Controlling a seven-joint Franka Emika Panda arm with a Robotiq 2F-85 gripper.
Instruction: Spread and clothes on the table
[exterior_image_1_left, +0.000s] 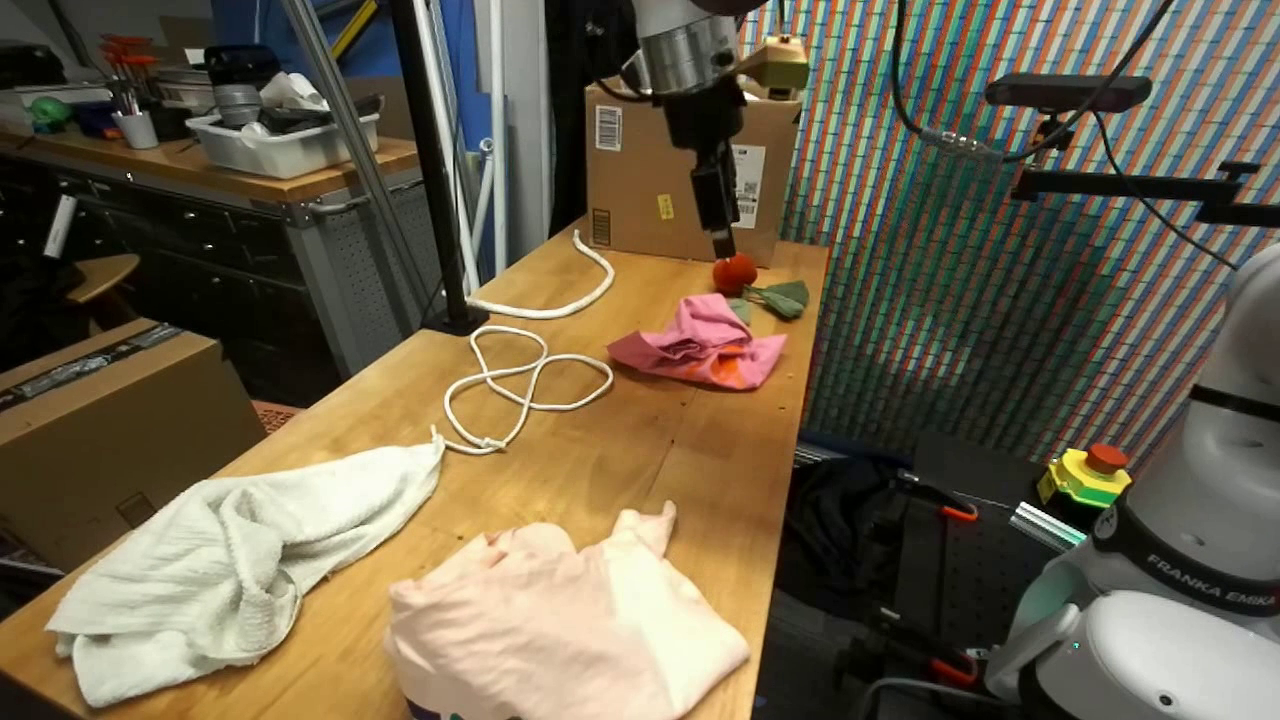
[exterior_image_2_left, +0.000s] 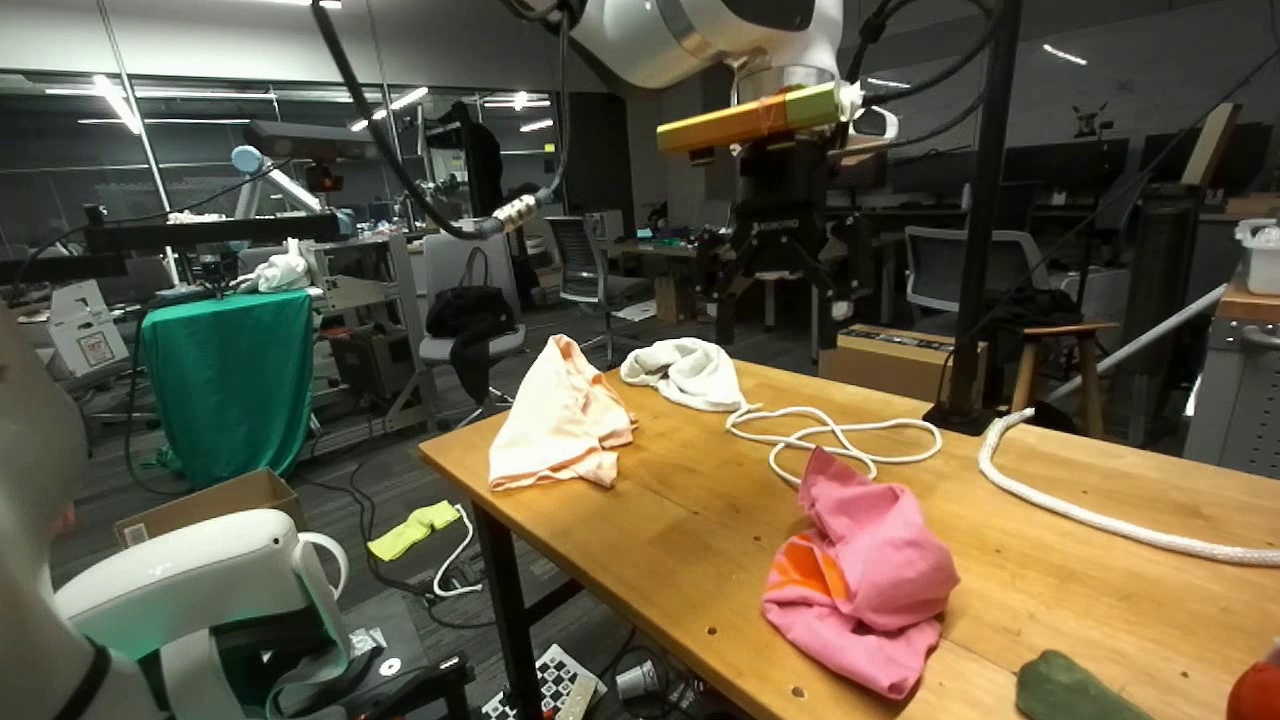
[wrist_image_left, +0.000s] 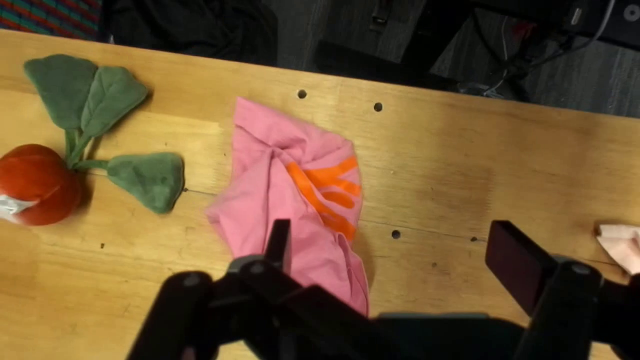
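The pink cloth (wrist_image_left: 270, 200), peach cloth (exterior_image_1_left: 560, 610) and white cloth (exterior_image_1_left: 240, 560) lie crumpled on the wooden surface (wrist_image_left: 430, 160); I may slip off the pink folds by pinching shallowly, or, dragging the white, tug the looped cord (exterior_image_1_left: 490, 443) that seems to touch it; white looks nubbly, the others smoother; my end effector (wrist_image_left: 392, 247) hangs above, wide and empty.

Table (exterior_image_2_left: 680, 530) bright, floor (exterior_image_2_left: 415, 470) dim; light strips (exterior_image_2_left: 118, 104) glaring; wrist view perhaps soft.

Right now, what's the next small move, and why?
Probably shift the open gripper toward the pink garment before lowering: the garment lies bunched, and in the wrist view mostly the table shows between the jaws.
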